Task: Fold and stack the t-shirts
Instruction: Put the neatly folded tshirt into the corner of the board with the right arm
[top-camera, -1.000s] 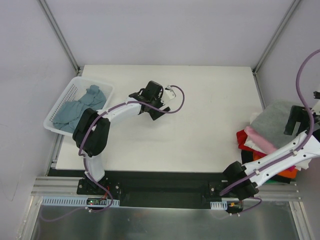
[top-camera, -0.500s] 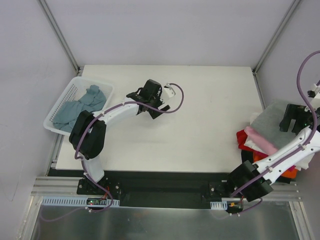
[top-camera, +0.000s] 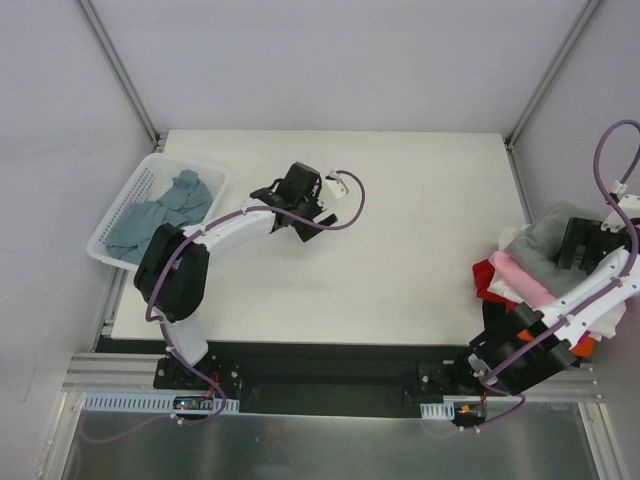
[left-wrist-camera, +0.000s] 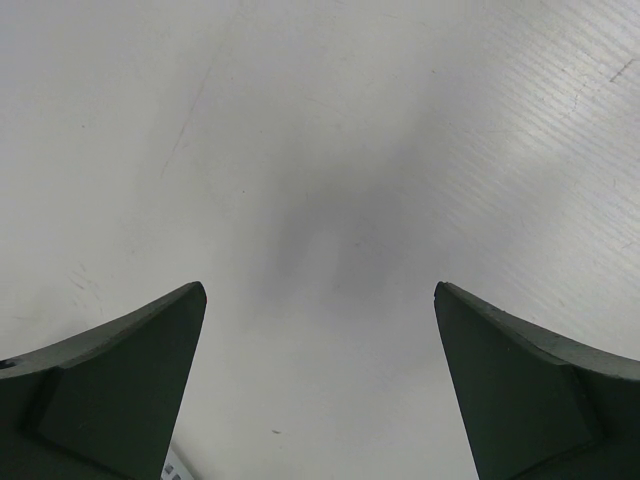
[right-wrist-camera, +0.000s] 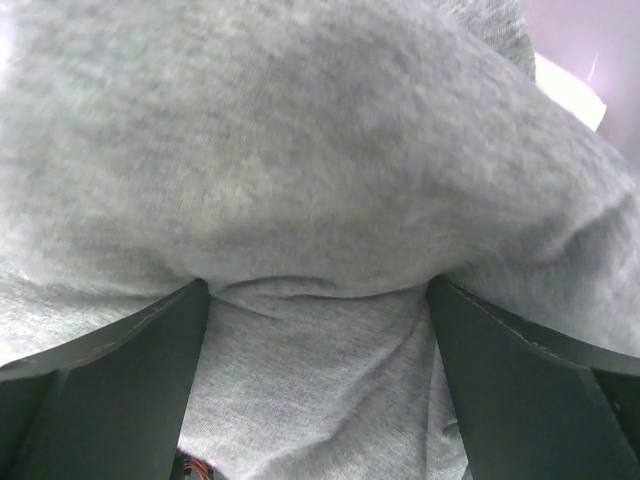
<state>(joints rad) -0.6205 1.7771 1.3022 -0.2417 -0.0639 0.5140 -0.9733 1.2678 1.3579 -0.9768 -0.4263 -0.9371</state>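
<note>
Right wrist: right tool (right-wrist-camera: 318, 287) agape against grey t-shirt (right-wrist-camera: 320, 150)

Nothing legible anywhere in the three views: no text, label, brand, number or sign. Only coloured specks on the small board (top-camera: 186, 403) at the lower left of the top view, far too small to read.
</note>
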